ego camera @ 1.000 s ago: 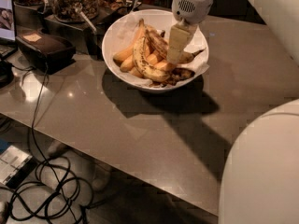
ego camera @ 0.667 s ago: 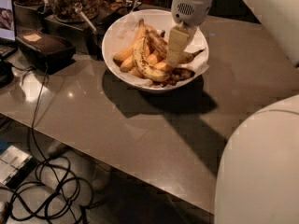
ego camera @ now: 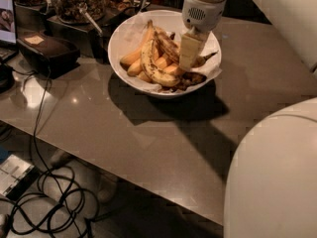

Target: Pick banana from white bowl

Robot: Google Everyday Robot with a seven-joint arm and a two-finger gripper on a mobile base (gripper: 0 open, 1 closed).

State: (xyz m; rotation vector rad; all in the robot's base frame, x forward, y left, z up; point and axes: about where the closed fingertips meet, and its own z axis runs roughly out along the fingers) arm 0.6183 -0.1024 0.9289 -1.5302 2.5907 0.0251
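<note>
fingers (ego camera: 191,47) read as one pale block with no gap showing between them, still closing over the banana (ego camera: 167,44) inside the bowl (ego camera: 115,43). the gripper (ego camera: 186,66) points down into the right half of the bowl, its white wrist housing above the bowl's far right rim. the banana, dark brown and mottled, lies across the bowl's middle, running from the far side toward the right rim and passing under the fingers; its thin dark stem (ego camera: 210,56) pokes out to the right of them, over the rim. a yellower speckled banana (ego camera: 151,66) curves along the near left of the pile, touching it. cleaner orange-yellow bananas (ego camera: 131,58) lie at the bowl's left. crumpled paper (ego camera: 130,31) lines the inside wall. the bowl stands on a grey table (ego camera: 148,133). a black box (ego camera: 47,51) sits on the table left of the bowl. cables (ego camera: 44,202) lie on the floor, well to the near left of the bowl.
</note>
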